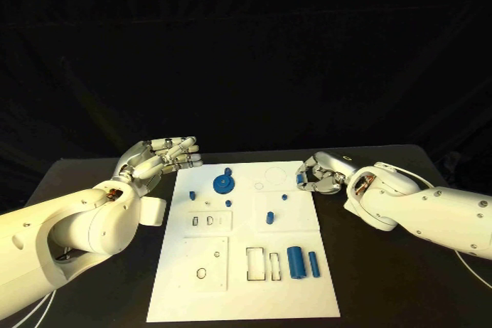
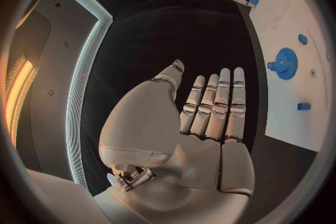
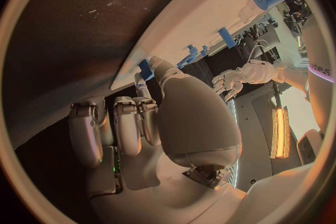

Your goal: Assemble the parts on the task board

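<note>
small blue part (image 1: 301, 178) pinched in right hand (image 1: 320, 176) fingers (image 3: 145, 87)

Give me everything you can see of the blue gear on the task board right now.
The blue toothed gear wheel looks like matte plastic, round with fine teeth round its rim and a raised hub at its middle. It lies flat on the white task board, near the far end and left of centre. A small blue piece sits against its far edge. No hand touches it; the open left hand hangs off the board's far left corner.
</note>
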